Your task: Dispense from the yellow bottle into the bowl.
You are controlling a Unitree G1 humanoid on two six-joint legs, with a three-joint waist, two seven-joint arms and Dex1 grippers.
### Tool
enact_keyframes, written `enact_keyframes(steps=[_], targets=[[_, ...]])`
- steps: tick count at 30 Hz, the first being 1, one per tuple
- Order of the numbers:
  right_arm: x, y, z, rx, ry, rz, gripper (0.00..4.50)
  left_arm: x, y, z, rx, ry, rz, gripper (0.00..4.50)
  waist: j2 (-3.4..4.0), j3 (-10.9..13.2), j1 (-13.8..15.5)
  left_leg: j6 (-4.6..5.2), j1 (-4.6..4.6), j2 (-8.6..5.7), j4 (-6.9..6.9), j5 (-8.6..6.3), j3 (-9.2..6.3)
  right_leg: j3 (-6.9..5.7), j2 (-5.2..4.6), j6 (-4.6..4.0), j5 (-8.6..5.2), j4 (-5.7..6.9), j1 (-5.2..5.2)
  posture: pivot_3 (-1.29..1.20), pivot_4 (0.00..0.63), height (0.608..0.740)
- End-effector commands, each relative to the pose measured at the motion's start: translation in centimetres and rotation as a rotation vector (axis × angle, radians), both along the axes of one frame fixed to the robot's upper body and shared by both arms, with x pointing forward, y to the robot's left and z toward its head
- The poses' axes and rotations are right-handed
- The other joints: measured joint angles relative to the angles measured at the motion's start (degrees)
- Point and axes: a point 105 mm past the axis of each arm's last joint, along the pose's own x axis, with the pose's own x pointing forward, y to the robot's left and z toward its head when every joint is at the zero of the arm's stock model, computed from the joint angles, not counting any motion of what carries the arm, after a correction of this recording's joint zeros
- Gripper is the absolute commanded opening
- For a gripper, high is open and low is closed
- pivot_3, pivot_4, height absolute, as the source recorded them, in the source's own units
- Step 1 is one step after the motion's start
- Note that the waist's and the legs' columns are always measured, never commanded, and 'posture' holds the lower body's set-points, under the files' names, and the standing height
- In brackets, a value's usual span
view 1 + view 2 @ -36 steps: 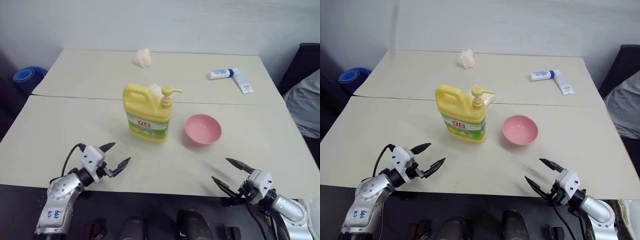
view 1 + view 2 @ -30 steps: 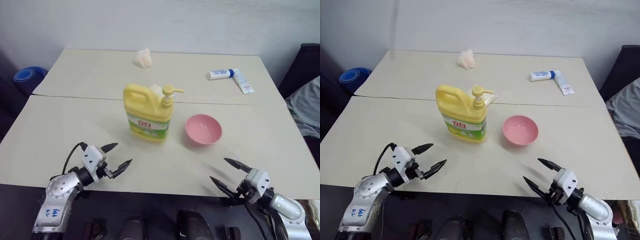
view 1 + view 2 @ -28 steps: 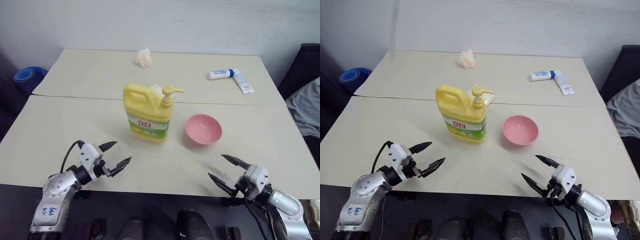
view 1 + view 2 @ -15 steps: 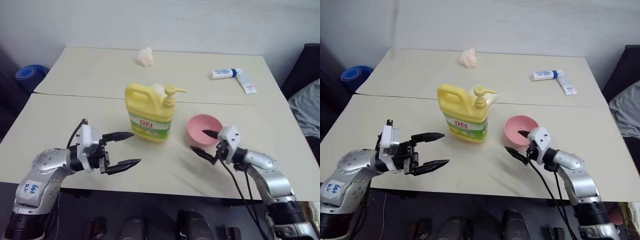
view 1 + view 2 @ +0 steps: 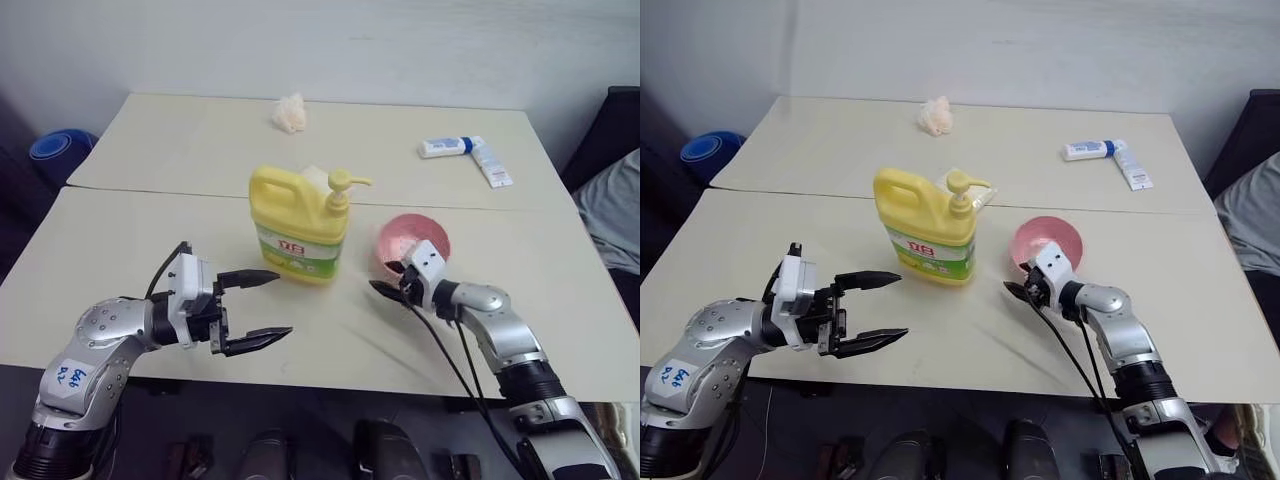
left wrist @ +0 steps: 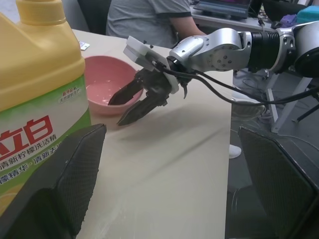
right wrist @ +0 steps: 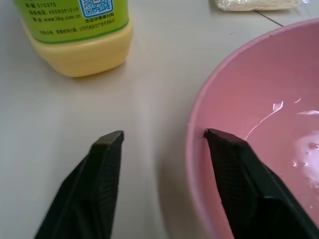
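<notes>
The yellow bottle (image 5: 298, 225) stands upright near the middle of the pale worktop (image 5: 150, 250), just in front of the seam between its two panels, with its pump top (image 5: 340, 184) pointing toward the robot's right and its green-and-white label facing the robot. The bowl (image 5: 413, 243) sits just to the right of the bottle, apart from it, and a little pale liquid lies at its bottom. The right gripper (image 5: 392, 282) is at the bowl's near left rim, its fingers partly apart and straddling that rim: in the right wrist view one finger (image 7: 234, 164) is inside the pink wall and the other (image 7: 105, 164) is outside over the bare worktop, between bowl and bottle; whether either finger presses on the rim cannot be told. The left gripper (image 5: 262, 307) hangs above the worktop to the front left of the bottle, jaws spread wide and holding nothing, its tips at about the height of the bottle's label. Farther back on the worktop lie a small white-and-blue tube (image 5: 462, 150) on the right and a crumpled pale wad (image 5: 289, 113) near the far edge
</notes>
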Motion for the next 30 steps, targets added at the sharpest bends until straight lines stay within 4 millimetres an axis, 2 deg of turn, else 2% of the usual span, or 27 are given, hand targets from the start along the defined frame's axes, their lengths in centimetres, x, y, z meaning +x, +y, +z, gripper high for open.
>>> enact_keyframes(steps=[1, 4, 5, 11, 17, 23, 30], targets=[[-0.1, 0.8, 1.0, -0.001, -0.04, 0.02, 1.37, -0.3, -0.2, 0.8, 0.001, -0.049, -0.006, 4.5, 0.0, 0.0, -0.06, 0.0, 0.0, 0.0, 0.0, 0.0, 0.0, 0.0, 0.0, 0.0, 0.0, 0.0, 0.0, 0.0, 0.15, 0.74], [-0.2, 0.7, 1.6, -0.018, -0.062, 0.033, 0.25, -0.1, -0.1, 1.1, -0.012, -0.06, 0.005, 4.5, 0.0, 0.0, -0.07, -0.01, 0.01, 0.01, 0.0, 0.0, 0.0, 0.0, 0.01, 0.0, 0.0, 0.0, 0.0, 0.0, 0.15, 0.74], [-0.2, 0.6, 1.9, -0.029, -0.073, 0.039, 0.03, 0.0, -0.1, 1.2, -0.016, -0.064, 0.009, 4.5, 0.01, 0.0, -0.04, 0.0, 0.0, 0.01, 0.0, 0.0, 0.0, 0.0, 0.01, 0.0, 0.0, 0.0, 0.0, 0.0, 0.15, 0.74], [0.0, -0.8, 3.1, -0.074, -0.109, 0.034, 0.03, 0.5, -0.1, 1.7, -0.036, -0.081, 0.022, 4.5, 0.01, 0.01, 0.05, 0.0, -0.01, -0.02, 0.0, 0.0, -0.01, -0.01, -0.01, 0.0, 0.0, -0.01, 0.0, 0.0, 0.15, 0.74], [0.1, -1.3, 5.4, 0.018, -0.153, 0.022, 0.03, 0.8, -0.1, 1.7, -0.04, -0.087, 0.023, 4.5, 0.01, 0.01, -0.01, -0.01, 0.0, 0.01, -0.01, 0.0, 0.0, -0.02, 0.03, 0.0, 0.0, -0.01, 0.0, 0.0, 0.15, 0.74], [-0.3, -1.0, 5.9, -0.026, -0.212, 0.105, 1.88, 0.8, -0.1, 1.4, -0.039, -0.084, 0.025, 4.5, 0.01, 0.01, 0.0, -0.01, 0.0, 0.02, 0.0, 0.0, 0.0, -0.02, 0.04, 0.0, 0.0, -0.01, -0.01, 0.0, 0.15, 0.74], [1.6, -1.2, 5.1, -0.092, -0.191, 0.101, 4.25, 0.8, -0.4, 1.2, -0.04, -0.08, 0.017, 4.5, 0.01, 0.01, -0.09, -0.01, 0.0, 0.0, 0.01, 0.0, 0.01, -0.02, 0.04, 0.01, 0.01, -0.02, 0.0, 0.0, 0.15, 0.74]])
